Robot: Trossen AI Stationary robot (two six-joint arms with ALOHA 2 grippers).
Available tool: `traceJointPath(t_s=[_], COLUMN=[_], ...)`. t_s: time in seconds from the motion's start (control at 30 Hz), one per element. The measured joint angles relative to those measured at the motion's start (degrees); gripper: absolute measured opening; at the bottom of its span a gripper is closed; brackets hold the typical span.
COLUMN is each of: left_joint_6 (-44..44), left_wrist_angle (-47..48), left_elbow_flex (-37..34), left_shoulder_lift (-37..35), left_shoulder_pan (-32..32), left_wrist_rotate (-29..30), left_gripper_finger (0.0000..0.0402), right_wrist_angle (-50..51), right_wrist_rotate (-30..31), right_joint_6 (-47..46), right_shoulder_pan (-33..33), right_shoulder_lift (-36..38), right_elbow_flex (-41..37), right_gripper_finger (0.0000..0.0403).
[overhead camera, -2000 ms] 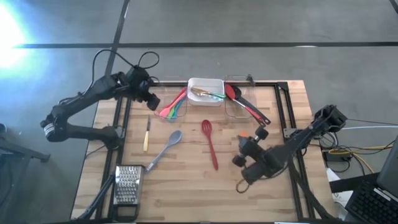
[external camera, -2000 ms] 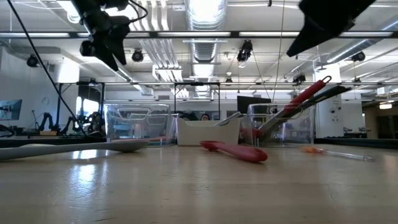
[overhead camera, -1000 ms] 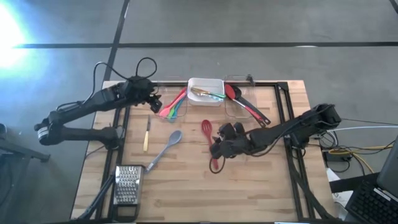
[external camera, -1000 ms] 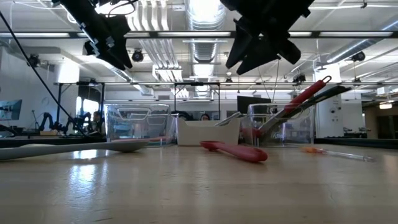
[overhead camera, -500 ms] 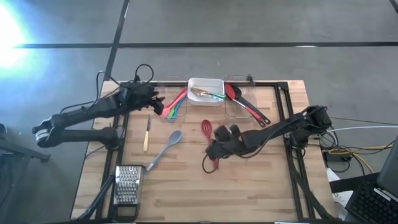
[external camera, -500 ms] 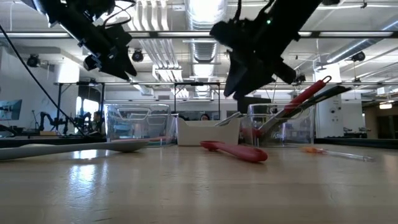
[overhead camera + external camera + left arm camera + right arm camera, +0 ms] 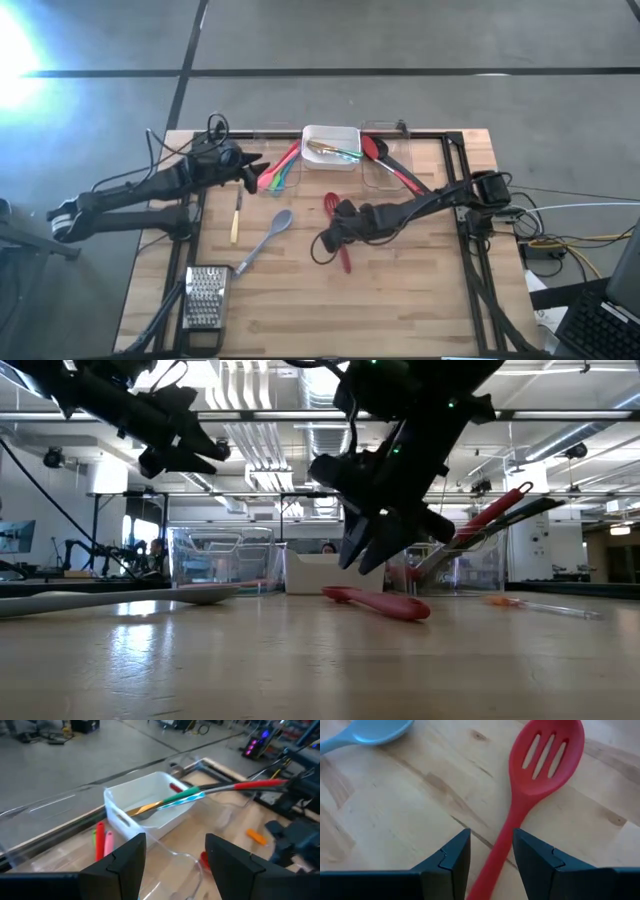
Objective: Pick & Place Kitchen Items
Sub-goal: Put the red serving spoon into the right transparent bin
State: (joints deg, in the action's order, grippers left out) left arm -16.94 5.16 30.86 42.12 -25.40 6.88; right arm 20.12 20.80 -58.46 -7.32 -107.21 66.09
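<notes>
A red slotted spoon (image 7: 341, 255) lies flat on the wooden table (image 7: 420, 290), near its middle. My right gripper (image 7: 491, 854) is open just above it, one finger on each side of the handle (image 7: 495, 857); the low view shows the fingertips (image 7: 362, 563) clear of the spoon (image 7: 378, 603). My left gripper (image 7: 257, 172) is open and empty in the air by the left clear container (image 7: 280, 178), which holds pink, red and green utensils. A blue-grey spoon (image 7: 266, 240) and a yellow-handled knife (image 7: 236, 216) lie on the table's left half.
A white bin (image 7: 331, 147) with utensils stands at the far middle. Right of it, a clear container (image 7: 385, 172) holds a red and a black spoon. A metal grater (image 7: 205, 297) lies near the front left corner. A small orange item (image 7: 510, 601) lies right of the red spoon.
My right gripper has moved toward the table's left edge and come down over the red slotted spoon, still moving with its fingers astride the handle. My left gripper has sunk a little and tipped nearer level by the left clear container. No utensil has moved.
</notes>
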Motion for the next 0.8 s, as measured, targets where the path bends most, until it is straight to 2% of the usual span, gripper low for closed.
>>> traceJointPath(t_s=[0.23, 0.43, 0.53, 0.7, 0.8], left_joint_6=[-0.68, -0.7, -0.69, -0.69, -0.69], left_wrist_angle=[-4.91, -6.59, -6.67, -6.68, -6.66], left_elbow_flex=[-3.87, -4.05, -4.05, -4.05, -4.05], left_shoulder_lift=[-2.23, -3.13, -3.11, -3.0, -2.96], left_shoulder_pan=[1.49, 1.54, 1.59, 1.59, 1.57], left_wrist_rotate=[-0.37, -0.99, -1.89, -1.9, -1.92], left_gripper_finger=[0.0209, 0.0208, 0.0209, 0.0209, 0.0208], right_wrist_angle=[0.15, 0.13, 0.77, 2.23, 4.01], right_wrist_rotate=[-3.21, -3.63, -3.63, -3.37, -3.66], right_joint_6=[-0.08, -0.03, -0.04, 1.22, 1.71], right_shoulder_pan=[2.59, 4.01, 4.17, 4.21, 4.23], right_shoulder_lift=[-4.26, -8.43, -8.74, -6.66, -4.81], right_elbow_flex=[0.13, 0.56, 0.56, 0.3, 0.23], right_gripper_finger=[0.0148, 0.0144, 0.0118, 0.0035, 0.0033])
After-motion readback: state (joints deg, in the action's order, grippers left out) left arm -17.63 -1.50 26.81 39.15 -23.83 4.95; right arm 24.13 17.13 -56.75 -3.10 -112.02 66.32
